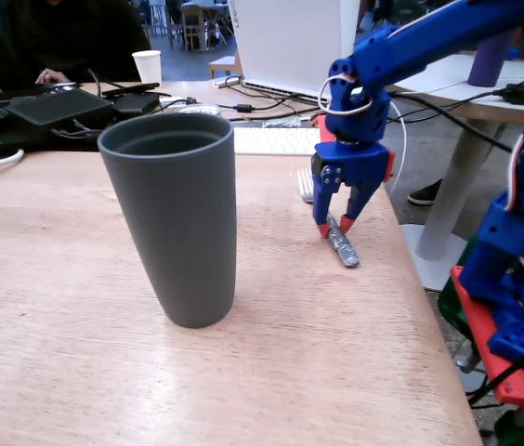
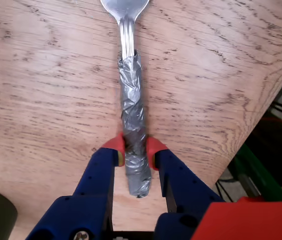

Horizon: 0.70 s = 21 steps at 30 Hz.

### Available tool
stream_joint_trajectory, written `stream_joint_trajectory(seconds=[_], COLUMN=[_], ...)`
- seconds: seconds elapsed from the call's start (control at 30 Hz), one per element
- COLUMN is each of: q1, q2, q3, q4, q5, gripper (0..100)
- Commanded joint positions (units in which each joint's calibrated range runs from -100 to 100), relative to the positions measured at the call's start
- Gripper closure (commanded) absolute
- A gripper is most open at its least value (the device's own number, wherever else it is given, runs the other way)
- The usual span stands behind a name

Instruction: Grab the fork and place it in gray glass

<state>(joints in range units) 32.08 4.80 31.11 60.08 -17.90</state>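
1. The fork (image 2: 132, 120) lay flat on the wooden counter (image 1: 76, 307), right of centre in the fixed view and running up the middle of the wrist view, its handle wrapped in crinkled gray tape.
2. The gripper (image 2: 135, 149) was down at the counter with its red-tipped jaws either side of the taped handle near its lower end, touching it on both sides; they appeared clenched on the fork, which had not yet left the wood.
3. The gray glass (image 1: 174, 223) stood upright at centre-left of the fixed view, well apart from the fork, and leaning in that picture, probably lens distortion.
4. Risks, as I judged them: the hold sat near the handle's end, so the tined head might droop or swing on lifting; the lumpy tape might let the handle twist between the tips.
5. A dangling fork could strike the glass's rim and tip the tall, narrow-based tumbler.
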Motion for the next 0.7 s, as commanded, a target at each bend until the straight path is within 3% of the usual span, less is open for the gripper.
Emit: stream_joint_trajectory(seconds=[0.0, 0.23, 0.53, 0.67], q1=[0.41, -0.78, 0.91, 0.91], q2=[0.60, -0.77, -28.21, -35.76], q3=[0.93, 1.12, 0.27, 0.18], q4=[0.10, 0.75, 0.84, -0.23], q5=[0.24, 0.24, 0.39, 5.67], gripper=[100, 100, 100, 100])
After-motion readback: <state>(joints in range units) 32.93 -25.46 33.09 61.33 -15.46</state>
